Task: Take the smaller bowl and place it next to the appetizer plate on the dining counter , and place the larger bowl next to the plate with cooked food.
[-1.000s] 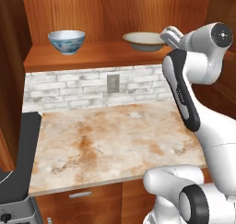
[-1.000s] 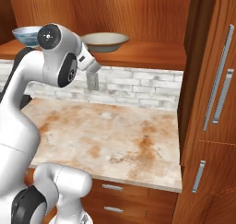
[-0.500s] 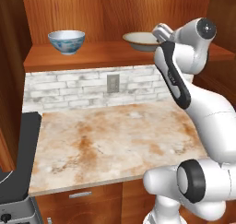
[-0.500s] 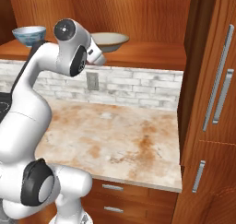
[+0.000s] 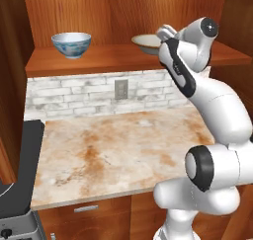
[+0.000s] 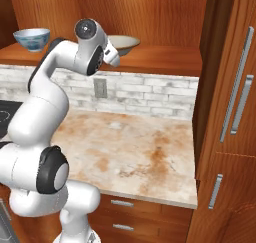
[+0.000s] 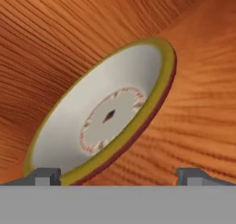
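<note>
At the near edge, behind the robot's base, wooden drawer fronts (image 6: 120, 203) run under a marbled beige bench (image 5: 113, 150) whose top carries rust-coloured streaks; a dark stovetop (image 5: 17, 184) borders it on the left in the left base view, and a tall wooden cabinet (image 6: 230, 112) with long metal handles closes it off on the right in the right base view. Behind the bench rises a pale brick backsplash (image 5: 84, 93) with a wall outlet (image 5: 120, 89) set in it. Above that runs a wooden shelf (image 5: 99, 59), and the white arm reaches up to its level, its end effector (image 5: 165, 34) held just beside the larger bowl (image 5: 147, 43). In the hand view the end effector's two dark fingertips (image 7: 44, 176) stand wide apart, released and holding nothing, with the near rim of the larger bowl (image 7: 110, 112) lying between them; whether a tip touches the rim I cannot tell. That bowl shows a cream-grey inside, an olive-gold rim and a reddish ring motif at its centre, and it rests on the shelf. Well apart along the same shelf, toward the left, stands the smaller bowl (image 5: 71, 44), blue-and-white outside, upright. At the far back a wood-grain wall panel (image 6: 165, 12) closes the shelf recess.
</note>
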